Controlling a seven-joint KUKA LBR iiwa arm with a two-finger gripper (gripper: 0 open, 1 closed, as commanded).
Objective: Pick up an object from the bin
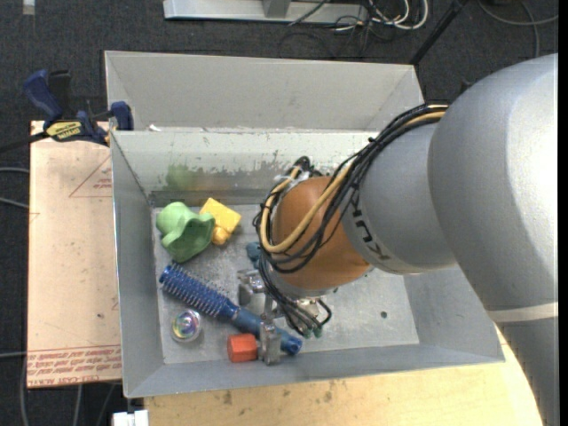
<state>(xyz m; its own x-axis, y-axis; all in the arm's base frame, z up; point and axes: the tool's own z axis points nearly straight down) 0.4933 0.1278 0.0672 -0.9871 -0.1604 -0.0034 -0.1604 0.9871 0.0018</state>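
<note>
The grey arm point(497, 193) sits closest to the lens, reaching in from three o'clock, with its orange wrist cover point(311, 229) over the middle of the bin point(266, 96). Beneath the cover, the gripper point(277, 322) is low near the floor at about six o'clock from the bin's centre. It is at the handle end of a blue bristled brush point(200, 295) that runs off toward ten o'clock.

Cover and cables hide the claw, so I cannot tell whether it is open or closed, or whether it has the handle. The brush is probably the thing to take, since nothing else lies as close.

An orange-red block point(241, 348) lies just beside the handle, at eight o'clock from the gripper, and a shiny little ball point(185, 326) lies farther out at nine. Toward the far wall, at eleven, a green lumpy toy point(185, 229) touches a yellow block point(222, 217).

To do this well, close across the handle's narrow width, clear of the block. Then lift straight up and expect the bristled head to droop.
</note>
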